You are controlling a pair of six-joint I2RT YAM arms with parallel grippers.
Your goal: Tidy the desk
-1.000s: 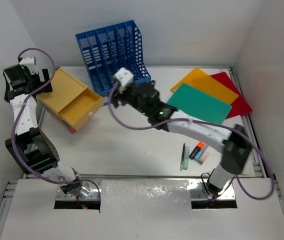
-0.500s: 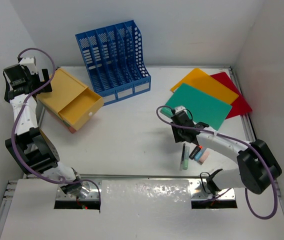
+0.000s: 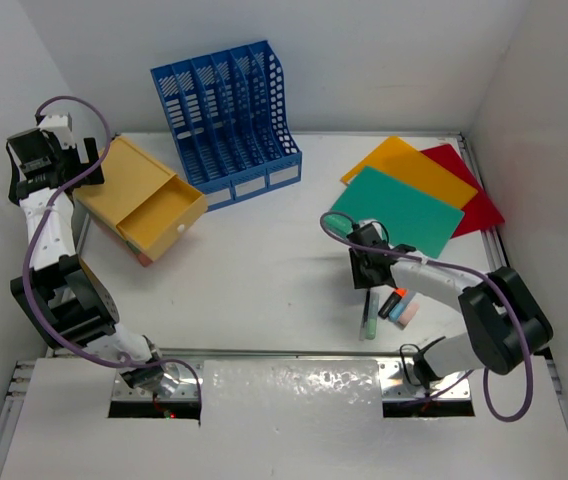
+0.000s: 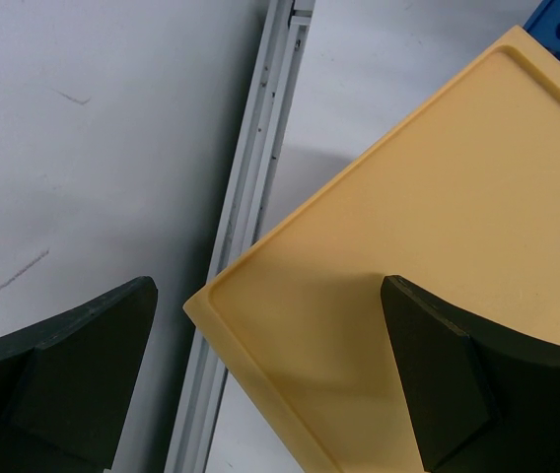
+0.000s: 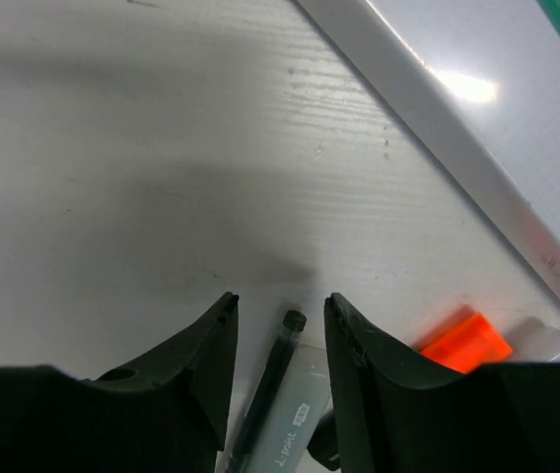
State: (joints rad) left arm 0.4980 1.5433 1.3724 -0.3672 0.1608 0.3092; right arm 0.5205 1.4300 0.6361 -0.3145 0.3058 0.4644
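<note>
Little is judged done on the desk (image 3: 264,280) filling the view: folders (image 3: 404,205) are left unfiled at 2 o'clock, pens (image 3: 368,313) loose at 4 o'clock, where the right gripper (image 5: 280,301) is held narrowly parted, the left gripper (image 4: 268,286) wide at 10 o'clock.

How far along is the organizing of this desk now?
Nothing looks done yet: the three folders lie flat on the desk, and the blue rack holds none. In hand: the open right gripper straddles the end of the black pen without gripping. The left gripper hangs open over the yellow box. Left: pen, highlighter, folders, open drawer.
</note>
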